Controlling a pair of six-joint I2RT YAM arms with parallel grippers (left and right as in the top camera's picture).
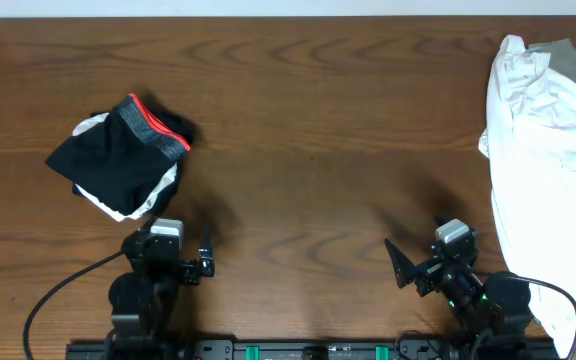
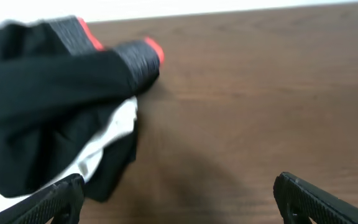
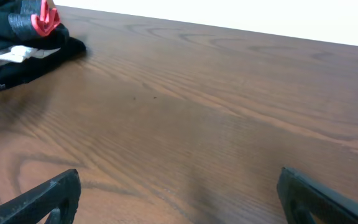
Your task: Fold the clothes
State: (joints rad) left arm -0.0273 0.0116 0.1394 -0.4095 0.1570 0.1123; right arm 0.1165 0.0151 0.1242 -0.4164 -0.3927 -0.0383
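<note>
A folded black garment with a grey and red waistband (image 1: 120, 158) lies at the left of the table on a white piece of cloth. It also shows in the left wrist view (image 2: 48, 106) and far off in the right wrist view (image 3: 23, 37). A heap of white and grey clothes (image 1: 548, 150) lies unfolded at the right edge. My left gripper (image 1: 205, 262) is open and empty, just below the black garment. My right gripper (image 1: 400, 265) is open and empty, left of the white heap. In both wrist views the fingers stand wide apart over bare wood (image 2: 179, 199) (image 3: 179, 193).
The brown wooden table (image 1: 318, 130) fills the view. A black cable (image 1: 58, 295) loops at the left front, and another (image 1: 563, 300) runs over the white cloth at the right front. The arm bases stand at the front edge.
</note>
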